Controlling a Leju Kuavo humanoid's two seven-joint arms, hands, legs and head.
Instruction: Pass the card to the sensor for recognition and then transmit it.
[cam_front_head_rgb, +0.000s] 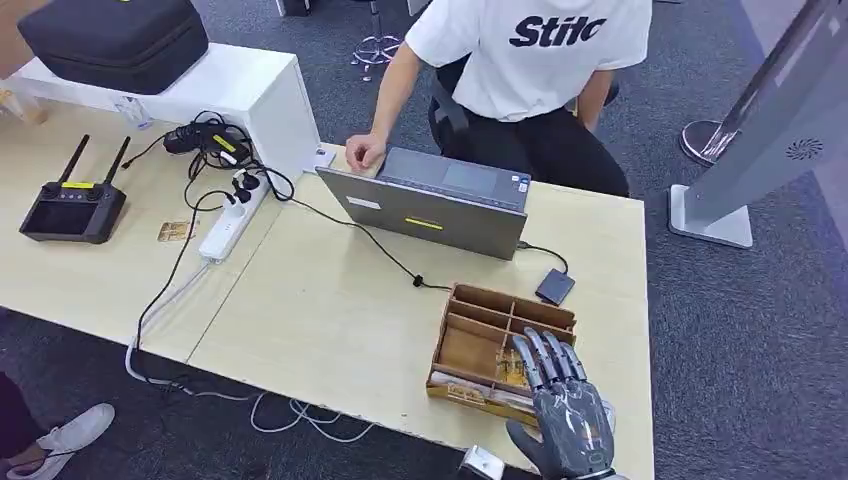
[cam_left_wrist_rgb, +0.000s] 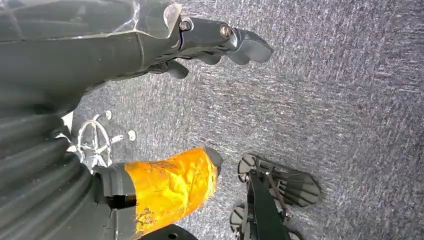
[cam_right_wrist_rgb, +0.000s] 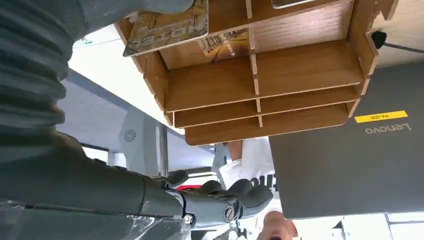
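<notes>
A wooden divided box (cam_front_head_rgb: 478, 345) stands near the table's front right edge, with printed cards (cam_front_head_rgb: 510, 368) in its front compartments. My right hand (cam_front_head_rgb: 565, 410) hovers over the box's front right corner, fingers stretched forward and holding nothing. In the right wrist view a printed card (cam_right_wrist_rgb: 167, 24) sticks out past the box (cam_right_wrist_rgb: 300, 67) close under my thumb (cam_right_wrist_rgb: 135, 6), while the fingers (cam_right_wrist_rgb: 225, 197) lie far from it. A small dark sensor pad (cam_front_head_rgb: 555, 287) lies behind the box, wired to the laptop (cam_front_head_rgb: 430, 200). My left hand (cam_left_wrist_rgb: 220, 40) hangs over grey carpet, holding nothing.
A person (cam_front_head_rgb: 520, 70) sits behind the laptop with one hand (cam_front_head_rgb: 365, 152) on the table. A power strip (cam_front_head_rgb: 232, 215), cables, a black remote (cam_front_head_rgb: 72, 208) and a white box (cam_front_head_rgb: 240, 95) sit at the left. A grey stand (cam_front_head_rgb: 760, 150) is at the right.
</notes>
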